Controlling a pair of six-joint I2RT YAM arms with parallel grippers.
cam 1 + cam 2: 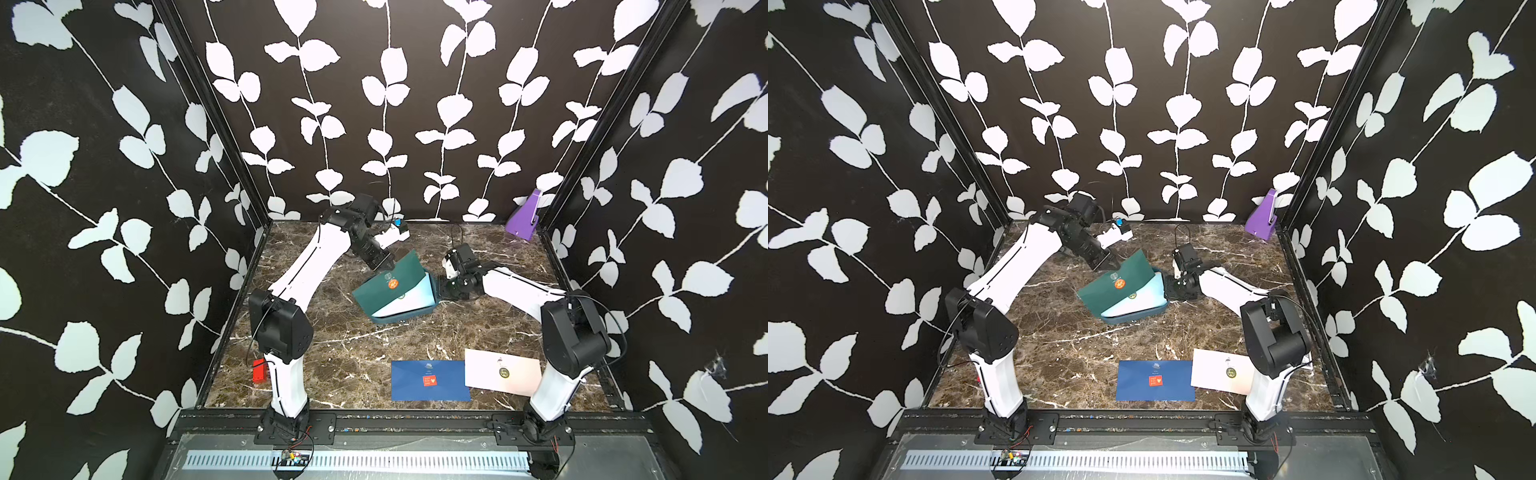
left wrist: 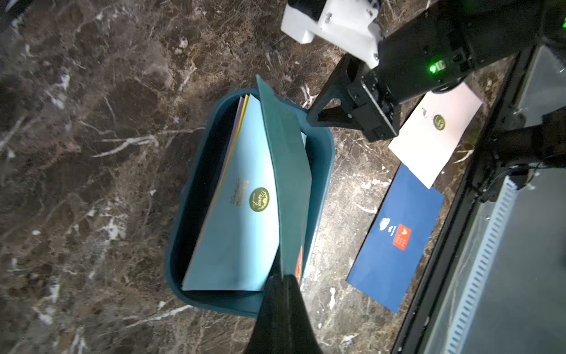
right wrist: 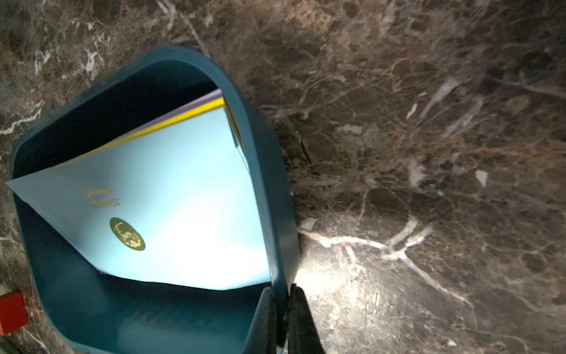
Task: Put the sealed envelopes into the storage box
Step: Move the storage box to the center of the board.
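The teal storage box point(image 1: 390, 320) point(image 1: 1129, 319) sits mid-table and looks tipped, its right side raised. My right gripper point(image 1: 440, 286) point(image 3: 283, 291) is shut on that side's wall point(image 3: 263, 171). A light blue envelope point(image 2: 242, 214) point(image 3: 183, 199) leans inside over yellow and lilac edges point(image 3: 171, 122). My left gripper point(image 1: 384, 264) point(image 2: 283, 277) is shut on the long upper edge of the dark green envelope point(image 1: 390, 276) point(image 2: 288, 171), which slants over the box's opening. A navy envelope point(image 1: 430, 380) point(image 2: 395, 239) and a pale pink envelope point(image 1: 503, 372) point(image 2: 435, 135) lie flat near the front edge.
A small red block point(image 1: 258, 370) lies by the left arm's base. A purple angular object point(image 1: 524, 218) stands in the back right corner. Black leaf-patterned walls close three sides. The right arm's lower link hides part of the pink envelope point(image 1: 1221, 370).
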